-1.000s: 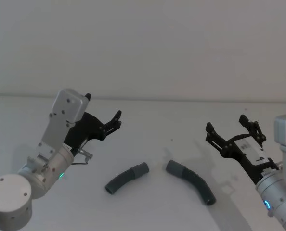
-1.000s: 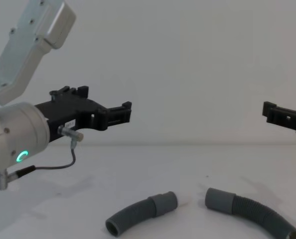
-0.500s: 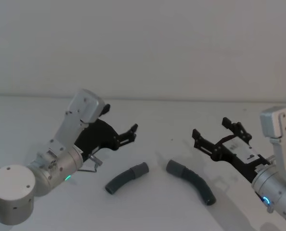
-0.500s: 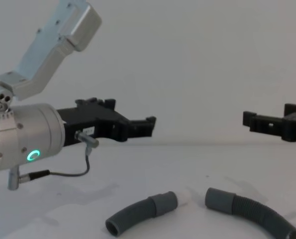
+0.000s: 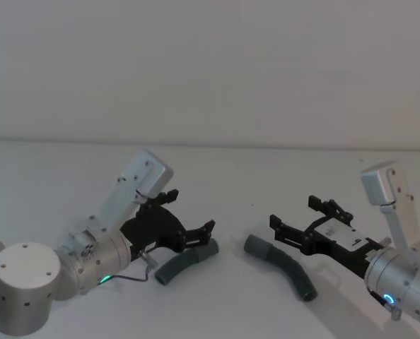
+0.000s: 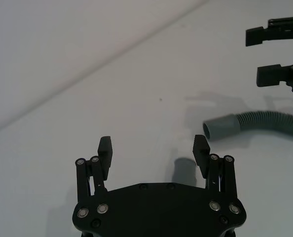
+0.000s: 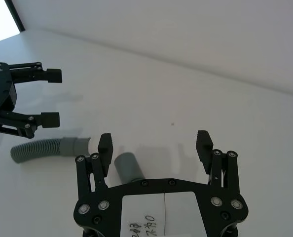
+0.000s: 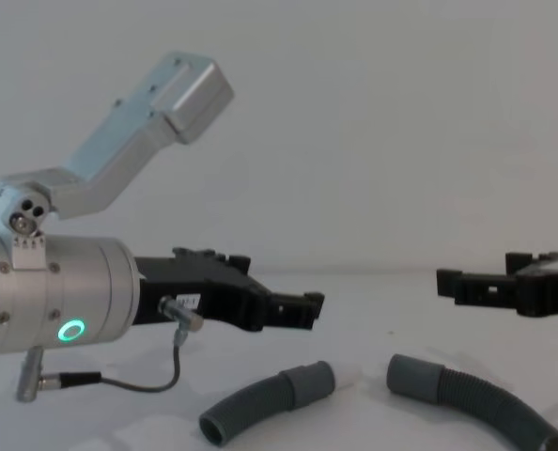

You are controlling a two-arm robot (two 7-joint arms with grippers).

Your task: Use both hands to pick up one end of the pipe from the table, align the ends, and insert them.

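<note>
Matt ribbed pipe [image 8: 246, 411] has smooth ends [image 8: 309, 383]; the white table [image 8: 373, 319] is matt.

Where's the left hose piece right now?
Head view: the left hose piece lies on the table left of centre, just under the open left claw, cuff facing the right hose piece.

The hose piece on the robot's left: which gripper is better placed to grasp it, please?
Left: the left gripper hangs open above its cuff; the right gripper is near the other piece.
</note>
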